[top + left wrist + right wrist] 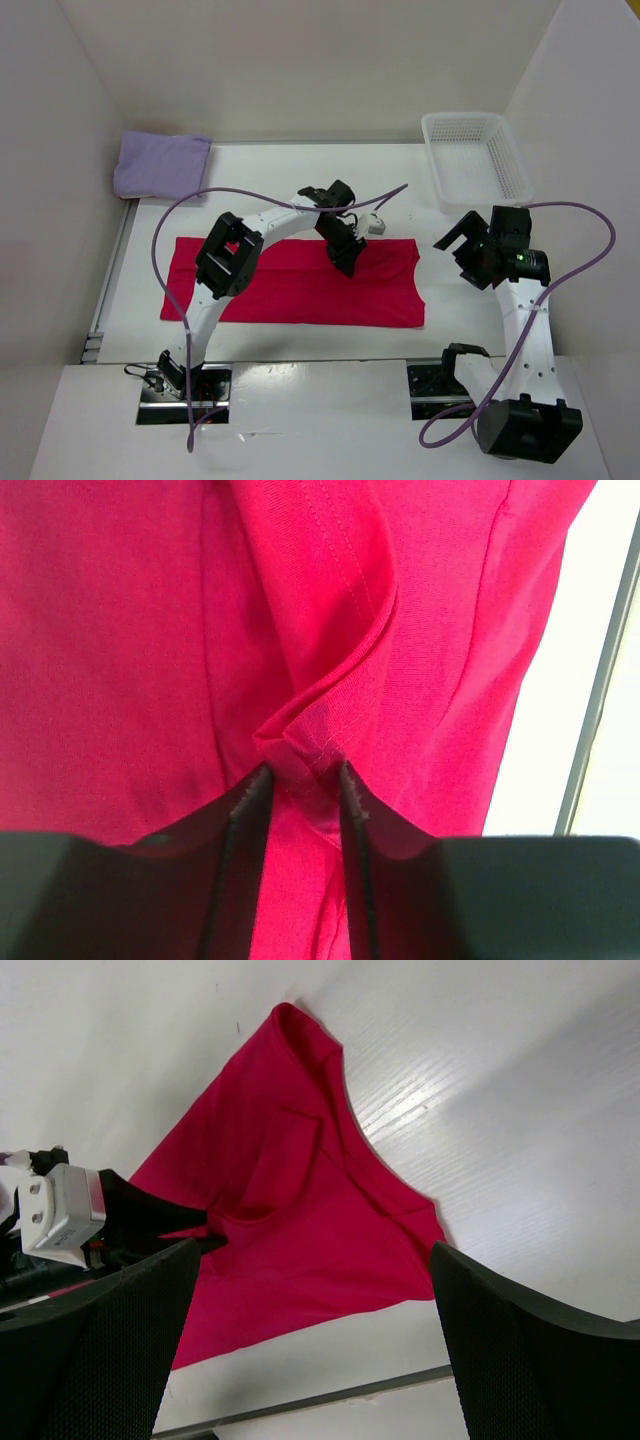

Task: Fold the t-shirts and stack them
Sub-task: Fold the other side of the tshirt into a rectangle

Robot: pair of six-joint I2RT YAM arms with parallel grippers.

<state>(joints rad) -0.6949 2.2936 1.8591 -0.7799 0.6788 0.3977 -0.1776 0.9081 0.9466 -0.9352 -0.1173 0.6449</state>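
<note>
Directly beneath the left gripper (345, 262) lies the red t-shirt (290, 290), spread flat on the table (280, 175) as a wide band that runs out to both sides of the hand. Seen from the left wrist, the left gripper (303, 772) has its jaws standing narrowly apart, with a raised ridge of the red t-shirt (120, 630) pinched between the tips. A stitched hem curves away from that ridge (the cloth on either side lies smooth and flat). The pinch falls about midway between the far and near edges of the shirt, right of its middle.

Well off to the right of this hand, past the shirt's right end, the right gripper (468, 252) hangs above bare table. Its jaws are spread as wide as they go and hold nothing; they touch neither cloth nor tabletop. From the right wrist, the right gripper (312, 1250) frames the red t-shirt (290, 1190) between its two dark jaws, with the left hand's tip visible on the cloth at the left of that view.

Beyond the right hand stands a white mesh basket (512, 160). Far to the left of the left hand, a folded lavender t-shirt (160, 165) rests at the table's far corner, well apart from the red one.
</note>
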